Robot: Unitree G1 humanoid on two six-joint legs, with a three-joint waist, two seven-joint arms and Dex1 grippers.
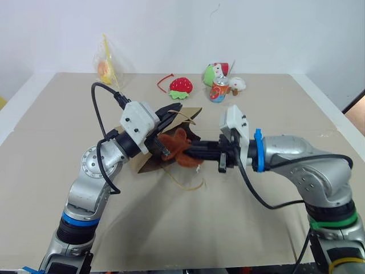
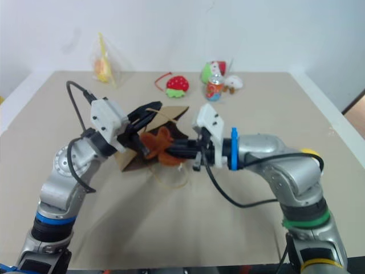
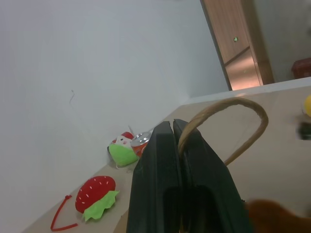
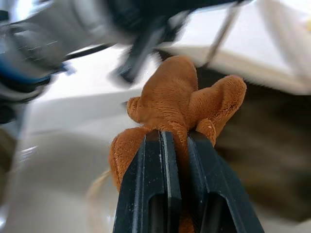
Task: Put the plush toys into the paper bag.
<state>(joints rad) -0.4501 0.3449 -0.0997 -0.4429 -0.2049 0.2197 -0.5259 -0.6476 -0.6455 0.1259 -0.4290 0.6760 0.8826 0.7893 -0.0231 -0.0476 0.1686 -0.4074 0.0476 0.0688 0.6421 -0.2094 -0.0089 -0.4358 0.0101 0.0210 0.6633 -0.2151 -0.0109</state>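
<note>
The right claw (image 4: 177, 141) pinches the orange-brown plush animal (image 4: 180, 104) at the paper bag (image 1: 182, 128) mouth, whose cord handle (image 3: 228, 116) the left claw (image 3: 175, 145) clamps.

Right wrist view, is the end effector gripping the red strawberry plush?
No, the right end effector is shut on the orange-brown plush toy, pinched between its black fingers.

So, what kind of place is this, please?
Probably an indoor test room or lab, not a home: a plain beige table against a bare white wall, a wooden door beyond, and a few props laid out, such as a strawberry plush and a drink can.
</note>
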